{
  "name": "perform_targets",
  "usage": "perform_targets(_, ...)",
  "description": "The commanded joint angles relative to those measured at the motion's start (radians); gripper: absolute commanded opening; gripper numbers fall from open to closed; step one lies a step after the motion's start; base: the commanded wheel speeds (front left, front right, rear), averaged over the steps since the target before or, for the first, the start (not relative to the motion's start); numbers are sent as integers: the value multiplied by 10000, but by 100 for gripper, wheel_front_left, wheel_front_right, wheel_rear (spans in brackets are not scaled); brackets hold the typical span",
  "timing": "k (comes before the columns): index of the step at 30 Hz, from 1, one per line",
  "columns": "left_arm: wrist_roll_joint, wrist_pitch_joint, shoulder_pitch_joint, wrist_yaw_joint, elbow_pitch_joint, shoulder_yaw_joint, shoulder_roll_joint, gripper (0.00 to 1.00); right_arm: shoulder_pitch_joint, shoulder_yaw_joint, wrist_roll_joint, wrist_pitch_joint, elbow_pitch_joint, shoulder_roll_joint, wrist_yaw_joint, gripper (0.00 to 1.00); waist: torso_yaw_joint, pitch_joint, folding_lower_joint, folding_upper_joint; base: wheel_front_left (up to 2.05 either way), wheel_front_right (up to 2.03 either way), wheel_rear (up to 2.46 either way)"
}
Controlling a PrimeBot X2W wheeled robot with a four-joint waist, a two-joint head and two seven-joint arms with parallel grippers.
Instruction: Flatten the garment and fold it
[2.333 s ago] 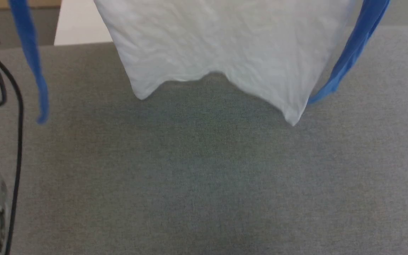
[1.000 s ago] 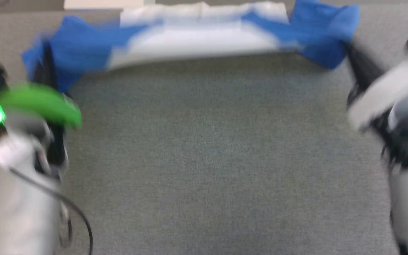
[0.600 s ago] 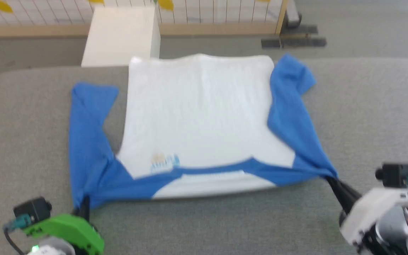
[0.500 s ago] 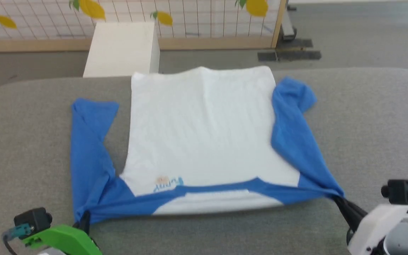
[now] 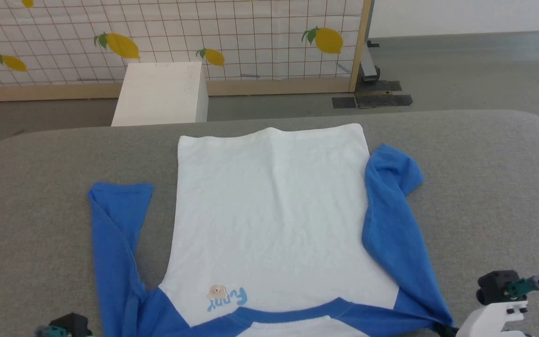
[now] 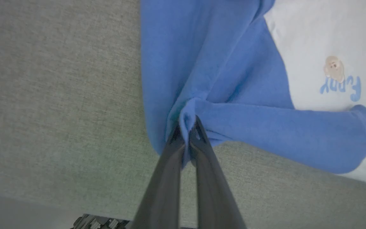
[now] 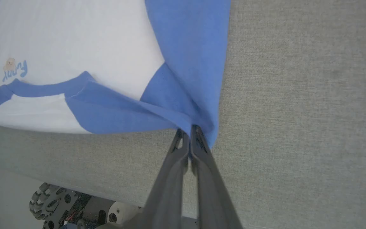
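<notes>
The garment (image 5: 269,215) lies spread on the grey table (image 5: 484,178), white body up, hem at the far side and blue neckline nearest me. Its left sleeve (image 5: 115,243) runs straight back, folded over at the cuff. The right sleeve (image 5: 391,215) is doubled over along the body. My left gripper (image 6: 187,127) is shut on a bunched pinch of blue shoulder cloth (image 6: 227,63), held low over the table near its front edge. My right gripper (image 7: 189,130) is shut on the other blue shoulder corner (image 7: 186,63); its dark tips (image 5: 440,329) show at the bottom of the head view.
A white box (image 5: 162,93) stands on the floor beyond the table's far edge, in front of a lattice screen with lemons (image 5: 251,37). Grey table surface extends left and right of the garment. My wheeled base (image 7: 59,203) shows below the table's front edge.
The garment hung in the air, then came down onto the table and was drawn toward me, both grippers still shut on its shoulders. The head view has tilted up.
</notes>
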Motion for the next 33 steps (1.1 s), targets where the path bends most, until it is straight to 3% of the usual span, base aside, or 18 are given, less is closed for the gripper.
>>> perform_targets(1,-87,31,-129,-18,197,-15,-37,100,33,90,-115,-81,154,64,-73,20,17,-26,1,0,0,0,0)
perform_targets(2,-113,42,-179,-68,302,-58,-62,100,32,175,-101,-97,302,104,-73,43,16,-42,1,0,0,0,0)
perform_targets(3,-183,6,-253,-109,381,-51,-128,100,32,300,-130,-112,452,111,-73,55,21,-69,1,0,0,0,0)
perform_targets(4,-223,-5,-300,-138,424,-40,-146,100,21,353,-98,-173,534,121,-73,100,23,-91,1,0,0,0,0)
perform_targets(8,-419,-269,-467,-214,47,349,-83,100,-119,272,207,-378,476,96,-73,100,-5,-163,1,0,0,0,0)
perform_targets(12,-400,-1046,-858,-347,-1016,994,87,100,-527,-523,598,-570,-131,218,-73,100,34,-126,1,0,0,0,0)
perform_targets(17,690,-4047,-1797,-1230,-1389,1460,274,100,-1987,-1927,438,-1067,-265,456,-73,100,-59,243,1,0,0,0,0)
perform_targets(21,1779,-7011,-2408,-1791,-1000,1409,96,100,-3692,-2403,-267,-1241,574,516,-73,100,-142,902,1,0,0,0,0)
perform_targets(23,2358,-7695,-2700,-1941,-830,1289,43,100,-4582,-2458,-753,-1225,1198,513,-73,100,-135,1320,1,0,0,0,0)
perform_targets(33,4327,-7940,-3941,-2670,-1151,1414,-849,100,-8268,-2330,-3369,-1298,4434,439,-73,100,429,3548,1,0,0,0,0)
